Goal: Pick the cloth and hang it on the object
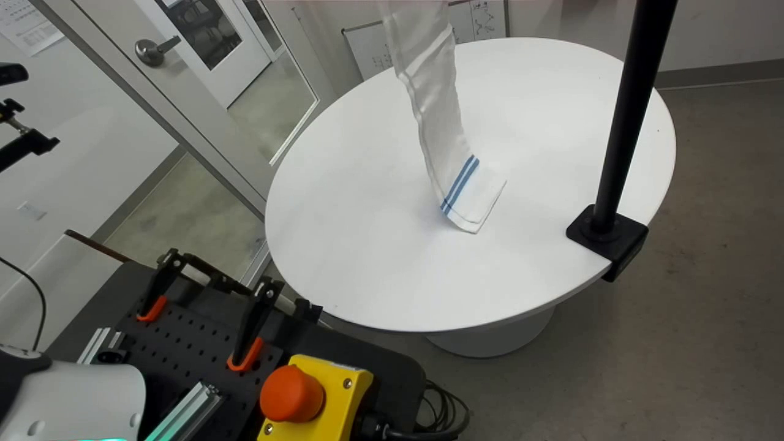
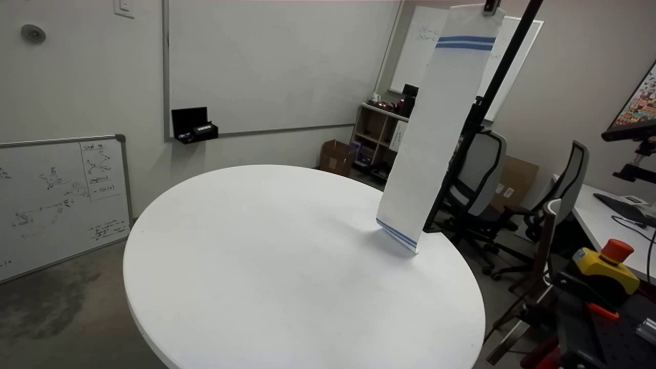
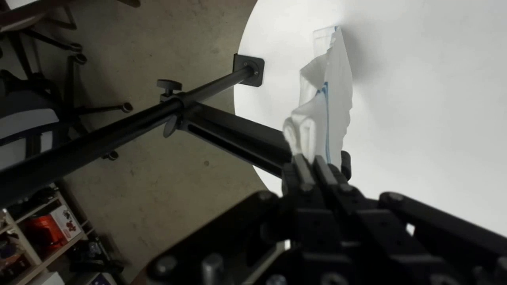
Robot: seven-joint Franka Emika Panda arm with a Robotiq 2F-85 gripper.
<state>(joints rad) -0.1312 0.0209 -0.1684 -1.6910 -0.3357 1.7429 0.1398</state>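
The white cloth with blue stripes hangs as a long folded strip in both exterior views (image 1: 432,104) (image 2: 433,128). Its lower end is at the white round table, bent over the top in an exterior view. My gripper (image 3: 311,162) is shut on the upper end of the cloth (image 3: 336,75) in the wrist view. A fingertip (image 2: 491,7) shows at the top edge of an exterior view. A black stand (image 1: 628,116) is clamped to the table edge. Its side arm (image 3: 241,136) runs behind the fingers, and its rounded end shows just past them. I cannot tell if cloth and arm touch.
The round table (image 1: 343,245) lies below, and it shows in both exterior views (image 2: 287,287). The stand's pole (image 3: 134,122) has a clamp knob (image 3: 169,85). A yellow box with a red button (image 1: 318,398) sits on the robot's bench. Office chairs (image 2: 476,174) stand beyond the table.
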